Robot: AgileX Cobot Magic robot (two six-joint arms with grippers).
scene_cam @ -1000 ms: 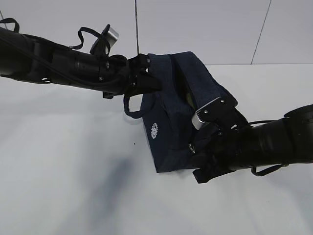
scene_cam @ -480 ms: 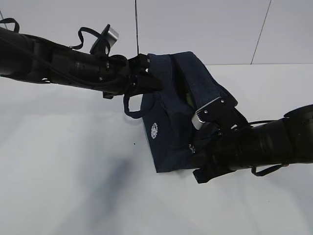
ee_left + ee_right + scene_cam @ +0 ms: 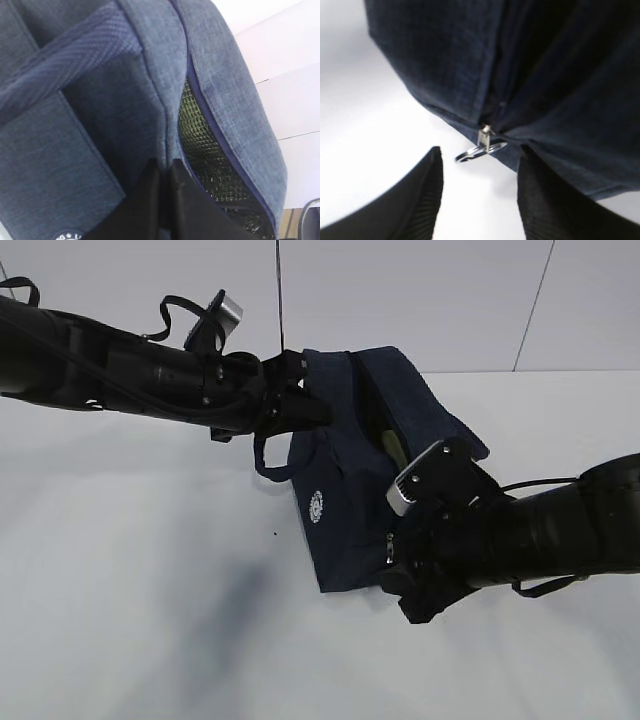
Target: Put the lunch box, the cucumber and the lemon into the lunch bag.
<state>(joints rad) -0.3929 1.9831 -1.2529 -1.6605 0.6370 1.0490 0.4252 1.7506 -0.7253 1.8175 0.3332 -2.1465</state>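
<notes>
Lunch bag (image 3: 350, 490) stands near the middle of the white surface (image 3: 130, 620), a boxy navy fabric bag with a round white logo (image 3: 316, 506) on the side facing the camera and one loop handle (image 3: 272, 462) hanging at its left. Its top seam gapes a little: the left wrist view shows the zipper track (image 3: 210, 125) parted over a quilted, shiny lining, and in the exterior view a sliver of something pale green (image 3: 392, 448) shows inside the gap. Whether that is the cucumber I cannot tell. No lunch box, cucumber or lemon lies anywhere on the surface in view, so my judgement is that the loading is done or nearly so, and what is left concerns the zipper.

The metal ring pull (image 3: 480, 149) hangs free at the bag's lower end in the right wrist view, touched by nothing. The right gripper (image 3: 479, 192) sits just below it with its jaws spread apart and empty, one on each side of the ring. The left gripper (image 3: 165, 197) has its jaws closed, pinching the bag's fabric beside the zipper opening at the upper left edge, steadying it.
</notes>
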